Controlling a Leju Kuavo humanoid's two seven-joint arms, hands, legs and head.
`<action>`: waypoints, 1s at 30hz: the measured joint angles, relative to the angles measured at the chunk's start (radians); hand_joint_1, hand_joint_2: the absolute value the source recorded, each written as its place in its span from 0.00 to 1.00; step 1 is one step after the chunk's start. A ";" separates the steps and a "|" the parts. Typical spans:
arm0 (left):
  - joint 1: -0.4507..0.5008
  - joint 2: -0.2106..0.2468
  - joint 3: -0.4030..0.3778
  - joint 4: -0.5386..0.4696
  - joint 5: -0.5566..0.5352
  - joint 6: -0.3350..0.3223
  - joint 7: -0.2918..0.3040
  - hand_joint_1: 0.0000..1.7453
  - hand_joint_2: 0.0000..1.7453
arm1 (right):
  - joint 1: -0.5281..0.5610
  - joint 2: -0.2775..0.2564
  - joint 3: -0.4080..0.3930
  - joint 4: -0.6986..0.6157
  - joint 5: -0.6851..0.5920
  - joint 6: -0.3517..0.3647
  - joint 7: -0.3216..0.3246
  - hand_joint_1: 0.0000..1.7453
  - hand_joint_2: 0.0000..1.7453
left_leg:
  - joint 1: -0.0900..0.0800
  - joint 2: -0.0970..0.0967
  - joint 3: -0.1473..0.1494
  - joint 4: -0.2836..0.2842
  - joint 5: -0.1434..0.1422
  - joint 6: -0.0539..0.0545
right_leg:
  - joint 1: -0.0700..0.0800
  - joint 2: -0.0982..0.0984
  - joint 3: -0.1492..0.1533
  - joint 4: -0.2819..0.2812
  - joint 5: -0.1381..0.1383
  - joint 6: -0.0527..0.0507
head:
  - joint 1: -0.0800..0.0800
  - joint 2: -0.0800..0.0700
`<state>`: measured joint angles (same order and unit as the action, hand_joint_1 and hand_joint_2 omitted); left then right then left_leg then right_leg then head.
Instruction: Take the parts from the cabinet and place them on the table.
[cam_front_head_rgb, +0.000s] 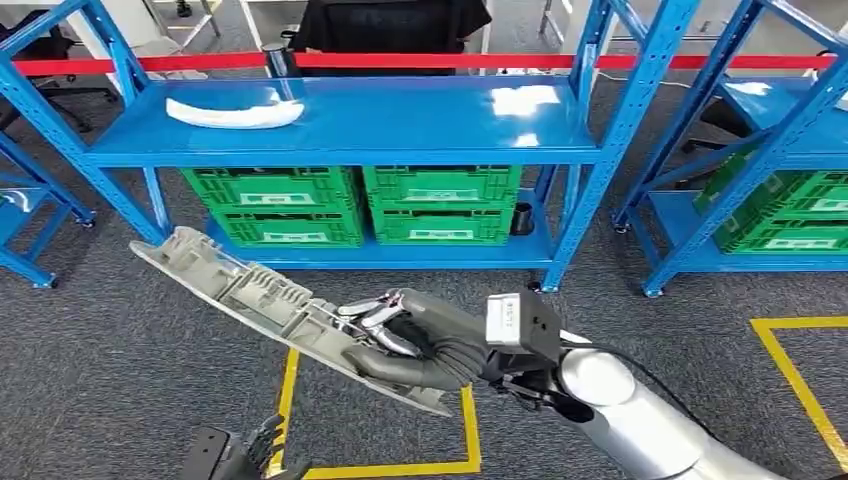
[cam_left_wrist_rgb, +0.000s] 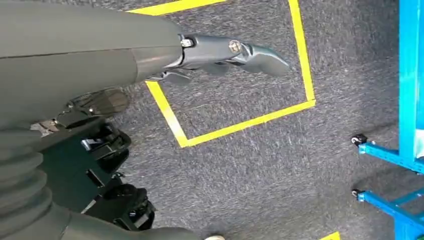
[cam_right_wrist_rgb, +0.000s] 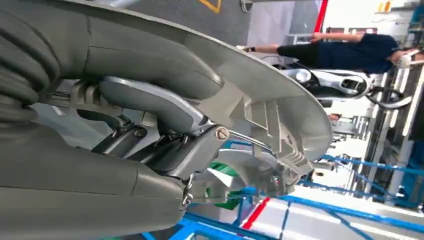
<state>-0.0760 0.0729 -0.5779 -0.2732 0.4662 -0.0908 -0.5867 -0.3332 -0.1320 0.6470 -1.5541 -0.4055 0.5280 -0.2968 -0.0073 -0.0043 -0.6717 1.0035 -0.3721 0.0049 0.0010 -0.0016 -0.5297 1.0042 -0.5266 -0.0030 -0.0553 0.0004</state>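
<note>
A blue rack (cam_front_head_rgb: 350, 125) spans the far side of the head view, with a second blue rack (cam_front_head_rgb: 790, 120) at the right edge and part of a third (cam_front_head_rgb: 30, 190) at the left. All stand on grey carpet (cam_front_head_rgb: 100, 350) marked with yellow tape (cam_front_head_rgb: 285, 400).

Under the middle rack's top shelf sit stacked green crates (cam_front_head_rgb: 275, 205) and, just beside them, more green crates (cam_front_head_rgb: 440, 205). Their fronts carry pale labels too small to read, and what is inside cannot be seen. The right rack holds further green crates (cam_front_head_rgb: 800, 210) on its low shelf. A small dark cylinder (cam_front_head_rgb: 521, 218) stands on the low shelf next to the middle crates.

The long grey part (cam_front_head_rgb: 270, 305) is off the rack, held tilted above the carpet, ribbed side up. The right hand (cam_front_head_rgb: 400, 335) grips it near its lower end, fingers (cam_right_wrist_rgb: 150, 102) wrapped over the ribbing. A white tag (cam_front_head_rgb: 505, 318) on the right wrist bears print that is too blurred to read.

A white curved part (cam_front_head_rgb: 235, 112) lies on the top shelf, toward its left end.

The left hand (cam_left_wrist_rgb: 220, 52) hangs low over the carpet, holding nothing; its fingers look loosely spread, though the angle is poor.

A red bar (cam_front_head_rgb: 430, 61) runs behind the racks.
</note>
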 joint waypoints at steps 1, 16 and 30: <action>0.001 0.001 0.000 0.001 -0.001 0.000 0.000 0.00 1.00 | 0.004 0.000 -0.001 0.000 0.002 -0.003 -0.001 1.00 1.00 | -0.001 0.000 -0.001 0.002 -0.002 0.002 | -0.001 0.000 0.000 0.000 -0.001 0.002 | 0.000 0.000; 0.020 -0.041 0.001 0.013 0.003 0.019 -0.003 0.00 1.00 | 0.106 -0.033 -0.047 -0.045 0.041 -0.029 -0.008 1.00 1.00 | 0.009 -0.056 -0.028 0.015 0.019 -0.008 | -0.020 0.050 0.018 0.022 -0.037 0.023 | 0.002 0.000; 0.025 -0.037 0.010 0.016 0.015 0.034 0.019 0.00 1.00 | 0.127 -0.030 -0.079 -0.069 0.048 -0.056 0.017 1.00 1.00 | 0.004 0.065 0.056 0.037 -0.084 -0.019 | -0.012 -0.074 -0.002 0.025 -0.013 -0.010 | -0.010 0.000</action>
<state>-0.0514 0.0359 -0.5684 -0.2571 0.4807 -0.0572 -0.5680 -0.2059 -0.1621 0.5680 -1.6228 -0.3578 0.4715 -0.2800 -0.0035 0.0609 -0.6154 1.0408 -0.4561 -0.0143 -0.0108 -0.0760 -0.5321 1.0293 -0.5401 -0.0134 -0.0652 0.0000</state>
